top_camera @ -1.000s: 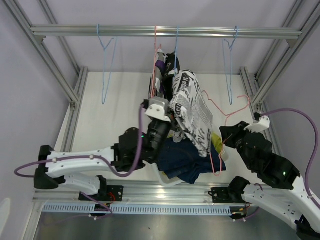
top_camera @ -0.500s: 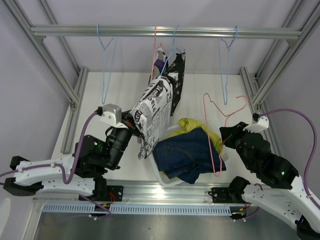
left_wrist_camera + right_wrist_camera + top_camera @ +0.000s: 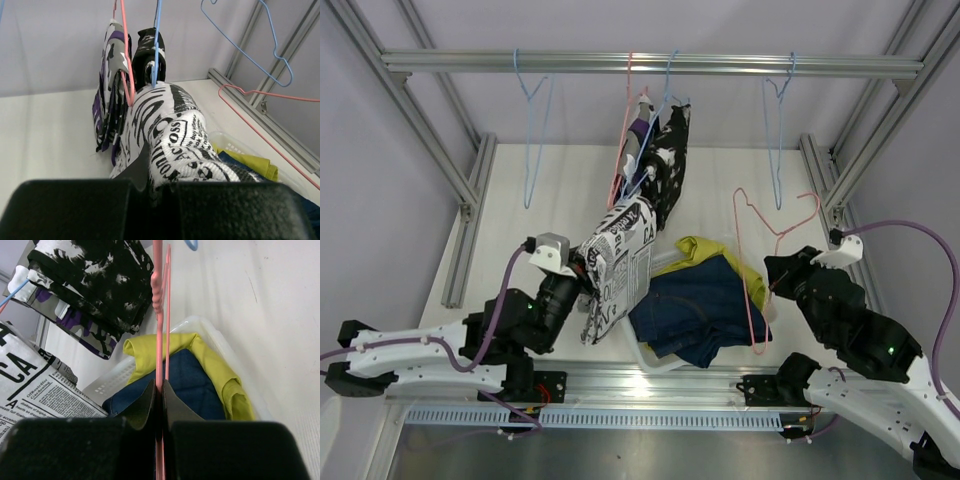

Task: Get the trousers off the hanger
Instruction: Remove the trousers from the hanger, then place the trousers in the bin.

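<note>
— Where's the bin (image 3: 112,374)?
— On the bench (image 3: 560,200), right of centre, with two pairs (image 3: 705,300) in it, one apparently over the other.
— The rest?
— Two hung pairs (image 3: 660,165) behind, mid-rail (image 3: 650,64). A fifth pair (image 3: 618,262) is left of the bin, a loose hanger (image 3: 158,300) right.

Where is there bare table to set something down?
Bare table lies at left, between the side rail and the hanging trousers. A smaller patch is back right, below the right blue hanger. The middle is crowded: full bin, pink hanger, print trousers.
</note>
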